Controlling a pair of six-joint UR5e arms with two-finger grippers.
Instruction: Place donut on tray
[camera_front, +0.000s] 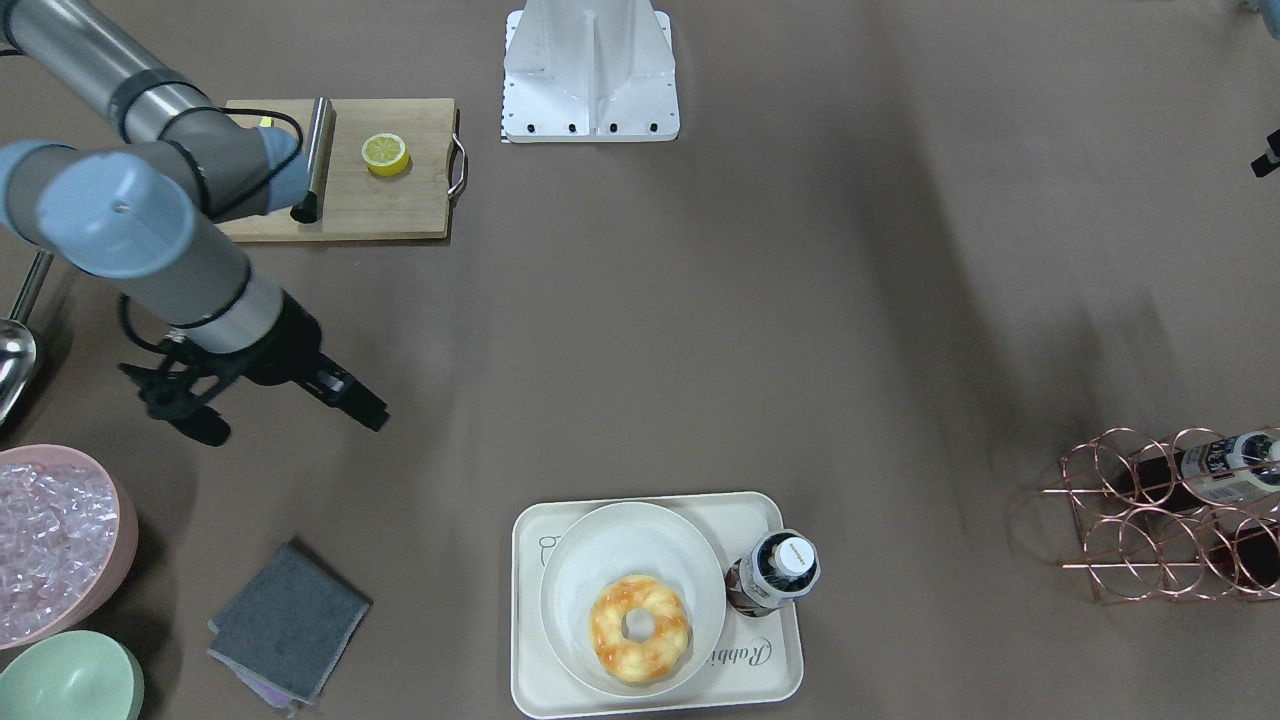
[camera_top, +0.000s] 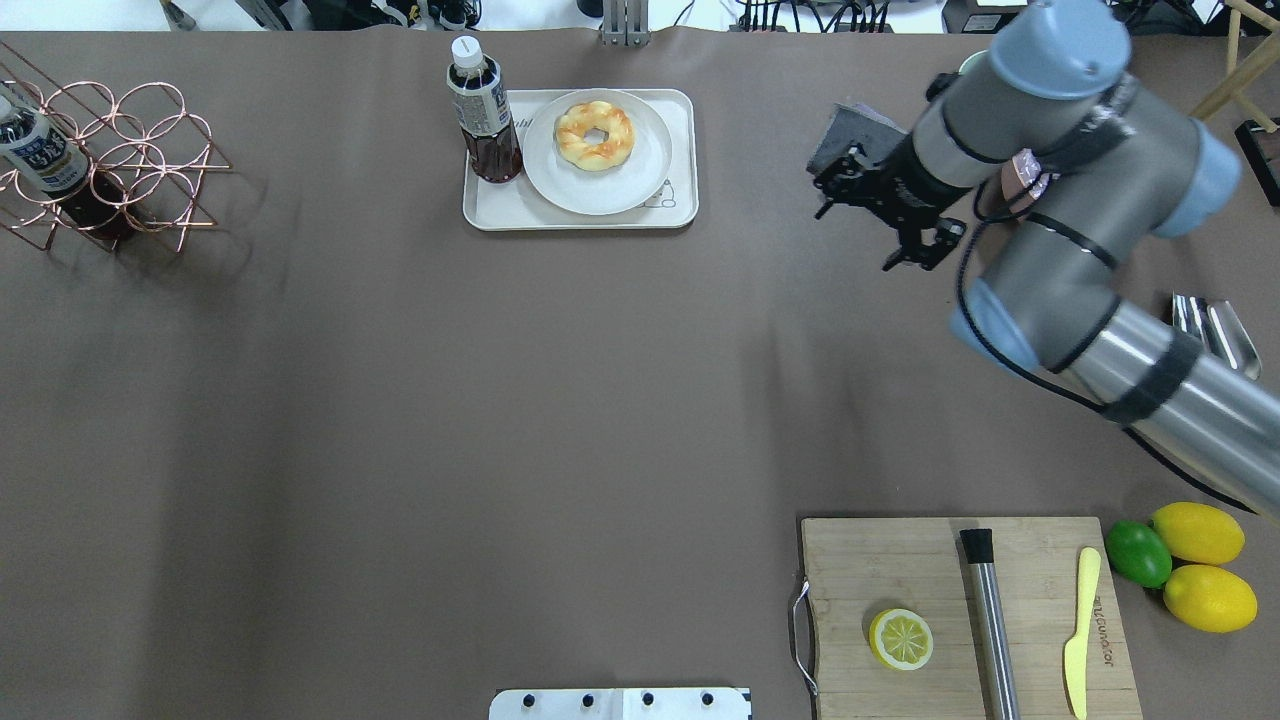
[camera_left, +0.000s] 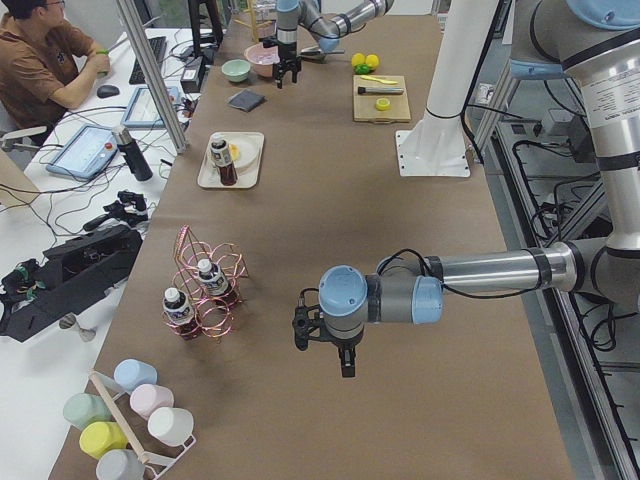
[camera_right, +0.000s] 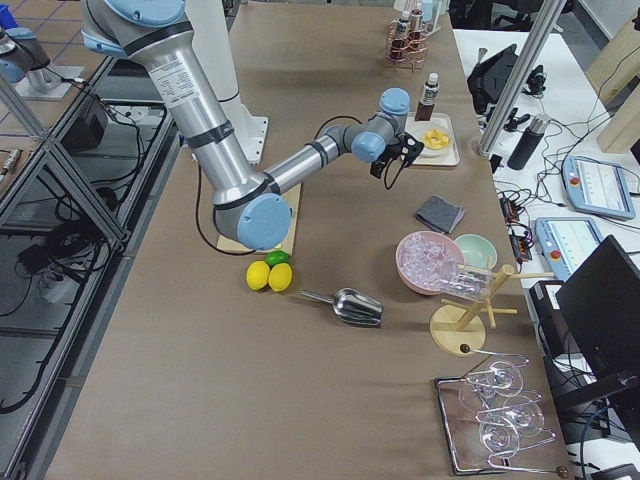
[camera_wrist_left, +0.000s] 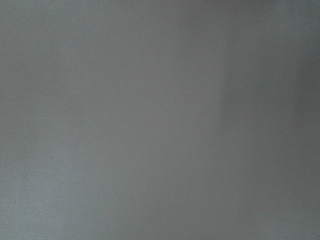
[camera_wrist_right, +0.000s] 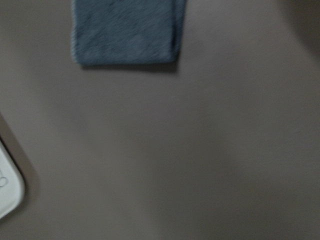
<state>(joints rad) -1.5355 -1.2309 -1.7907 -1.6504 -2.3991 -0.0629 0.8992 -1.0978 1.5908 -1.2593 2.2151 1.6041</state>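
Observation:
The golden-orange donut (camera_front: 640, 628) lies on a round off-white plate (camera_front: 600, 545) that sits on the cream tray (camera_front: 770, 675); it also shows in the overhead view (camera_top: 594, 135), where the tray (camera_top: 680, 205) is at the table's far edge. My right gripper (camera_front: 355, 400) hangs open and empty above bare table, well to the side of the tray (camera_top: 860, 215). The right wrist view shows the grey cloth and the tray's corner (camera_wrist_right: 7, 187). My left gripper (camera_left: 340, 348) shows only in the exterior left view and at the edge of the front view, far from the tray; I cannot tell if it is open or shut.
A brown drink bottle (camera_front: 775, 572) stands on the tray beside the plate. A grey cloth (camera_front: 288, 622) lies near the right gripper. A cutting board (camera_front: 400, 215) holds a lemon half (camera_front: 385, 154). A pink bowl (camera_front: 60, 540), green bowl (camera_front: 65, 680) and copper bottle rack (camera_front: 1170, 515) stand around.

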